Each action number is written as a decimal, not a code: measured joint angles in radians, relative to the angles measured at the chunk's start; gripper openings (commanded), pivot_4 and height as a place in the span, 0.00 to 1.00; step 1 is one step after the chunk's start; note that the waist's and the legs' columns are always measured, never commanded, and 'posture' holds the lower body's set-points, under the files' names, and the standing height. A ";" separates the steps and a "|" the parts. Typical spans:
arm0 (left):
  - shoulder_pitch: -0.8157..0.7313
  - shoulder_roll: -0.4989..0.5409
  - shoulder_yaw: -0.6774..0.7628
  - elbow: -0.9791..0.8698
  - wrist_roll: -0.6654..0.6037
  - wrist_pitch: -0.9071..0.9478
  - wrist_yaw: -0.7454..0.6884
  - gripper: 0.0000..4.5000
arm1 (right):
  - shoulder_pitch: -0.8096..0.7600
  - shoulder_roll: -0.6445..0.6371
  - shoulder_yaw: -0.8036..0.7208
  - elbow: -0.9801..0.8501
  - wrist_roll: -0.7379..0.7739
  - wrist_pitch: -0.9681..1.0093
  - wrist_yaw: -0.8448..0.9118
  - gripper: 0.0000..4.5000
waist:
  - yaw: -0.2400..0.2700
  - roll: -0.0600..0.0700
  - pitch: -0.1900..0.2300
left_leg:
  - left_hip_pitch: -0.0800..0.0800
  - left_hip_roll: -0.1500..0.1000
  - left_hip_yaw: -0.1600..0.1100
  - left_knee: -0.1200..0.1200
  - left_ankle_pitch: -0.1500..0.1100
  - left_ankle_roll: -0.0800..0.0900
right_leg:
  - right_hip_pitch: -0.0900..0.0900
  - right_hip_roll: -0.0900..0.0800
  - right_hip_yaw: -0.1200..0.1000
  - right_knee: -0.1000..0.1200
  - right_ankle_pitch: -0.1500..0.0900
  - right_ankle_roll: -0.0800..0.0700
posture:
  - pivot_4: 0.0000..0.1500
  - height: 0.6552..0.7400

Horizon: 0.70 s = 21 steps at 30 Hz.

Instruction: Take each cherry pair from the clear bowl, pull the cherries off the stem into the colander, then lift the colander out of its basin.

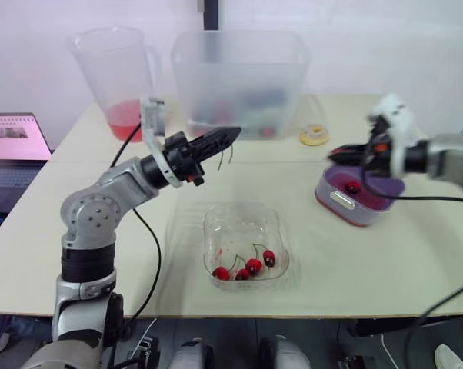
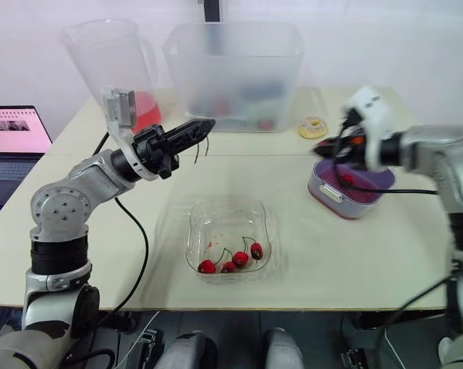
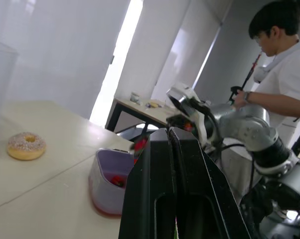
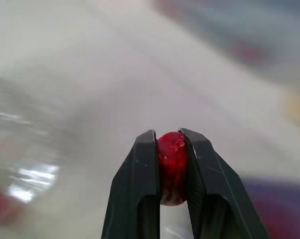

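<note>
Nearest, by the front edge of the table [image 1: 385, 261], sits the bowl [image 1: 224, 224], with several cherries [image 1: 247, 267] lying in its front half, their dark stems curving up toward the middle. Left of it the left arm rises from a bent elbow over the table's left part, and its forearm slants up and to the right, so that the left gripper [image 1: 231, 136] hangs in the air beyond the bowl, well above the tabletop, pointing right and a little upward. Its fingers are pressed together on a thin stem [image 1: 231, 154] that dangles from the tips (the left wrist view shows no gap between them). To the right the right arm comes in from the table's right side with its forearm about level, and the right gripper [image 1: 335, 154] points left, above the left part of the colander [image 1: 385, 187]. Its fingers are clamped on a single cherry [image 4: 172, 167]. The purple colander sits inside its red basin [image 1: 328, 204], right of the bowl and farther back, with one red fruit [image 1: 353, 187] lying in it. Beyond lie a doughnut [image 1: 314, 135], a frosted bin [image 1: 239, 77] and a pitcher [image 1: 112, 69] with red liquid at its bottom. A laptop [image 1: 12, 142] stands off to the far left, and a person [image 3: 284, 74] stands behind the right arm.
</note>
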 measured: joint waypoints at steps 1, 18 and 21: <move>0.006 -0.001 -0.001 -0.002 0.000 0.000 0.000 0.00 | 0.001 -0.005 0.019 0.050 -0.042 -0.038 0.011 0.05 | -0.004 0.000 0.000 | 0.000 0.000 0.001 0.000 0.000 0.000 | 0.000 0.000 0.000 0.000 0.000 0.000 | 1.00 0.37; 0.048 0.017 -0.008 -0.045 0.004 0.000 0.002 0.00 | 0.012 0.094 0.104 0.313 -0.275 -0.227 0.117 1.00 | 0.003 0.001 0.001 | 0.000 0.001 0.001 0.001 0.001 -0.003 | -0.001 0.000 0.000 0.001 0.000 0.000 | 1.00 0.37; 0.057 0.024 -0.006 -0.054 0.001 0.002 0.017 0.00 | -0.044 0.082 0.084 0.280 -0.266 -0.194 0.152 1.00 | 0.004 0.001 0.001 | 0.000 0.001 0.000 0.001 0.001 -0.003 | -0.001 0.000 0.000 0.001 0.000 0.000 | 1.00 0.37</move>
